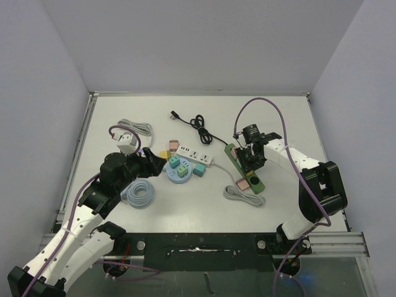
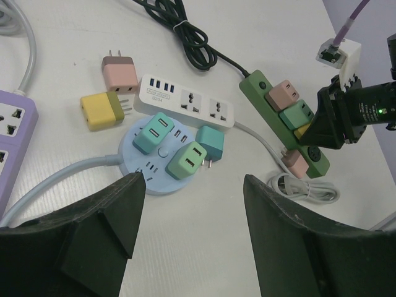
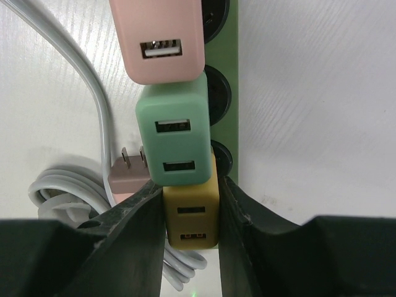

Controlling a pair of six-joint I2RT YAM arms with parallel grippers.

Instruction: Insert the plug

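A green power strip (image 1: pixel 237 162) lies at the right of the table and also shows in the right wrist view (image 3: pixel 230 74). A pink plug (image 3: pixel 158 40) and a mint plug (image 3: pixel 176 136) sit in it. My right gripper (image 3: pixel 192 213) is shut on a yellow plug (image 3: pixel 192 219), held on the strip directly in front of the mint plug. How deep its prongs sit is hidden. In the top view the right gripper (image 1: pixel 249 158) is over the strip's middle. My left gripper (image 2: pixel 192 182) is open and empty, above bare table near the blue round socket hub (image 2: pixel 162 158).
A white power strip (image 2: pixel 185 102), loose pink (image 2: pixel 120 73), yellow (image 2: pixel 102 111) and teal (image 2: pixel 210 141) plugs lie by the hub. A purple strip (image 2: pixel 12 130) is at the left. A black cable (image 1: pixel 198 127) lies behind. A loose pink plug (image 3: pixel 127 176) and coiled white cord (image 1: pixel 244 195) lie beside the green strip.
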